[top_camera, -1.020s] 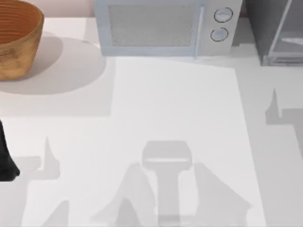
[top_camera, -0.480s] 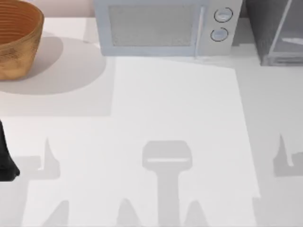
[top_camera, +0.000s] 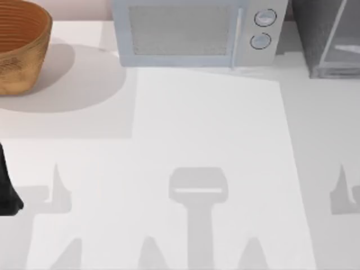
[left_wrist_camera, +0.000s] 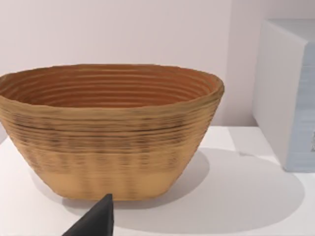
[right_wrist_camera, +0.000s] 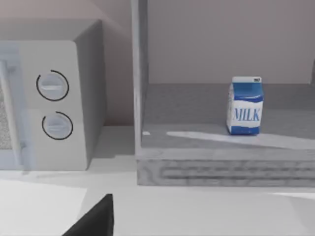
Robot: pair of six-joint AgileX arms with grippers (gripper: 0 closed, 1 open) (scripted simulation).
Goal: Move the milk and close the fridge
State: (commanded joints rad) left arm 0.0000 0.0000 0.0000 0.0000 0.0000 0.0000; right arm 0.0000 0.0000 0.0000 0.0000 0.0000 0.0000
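Left arm [top_camera: 8, 188] parked at the table's left edge, near the woven basket [top_camera: 19, 42]. Cannot tell how either gripper's fingers stand. From the right wrist: milk [right_wrist_camera: 245, 105] standing upright inside the open fridge [right_wrist_camera: 221, 162], on its grey floor. Microwave [right_wrist_camera: 59, 93] just beside the fridge.

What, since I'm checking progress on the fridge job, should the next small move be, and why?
Probably start closing the fridge: the small blue milk carton already stands upright, ungripped, inside the open grey box-shaped fridge, beside the white microwave. The left arm sits parked at the top view's left edge.
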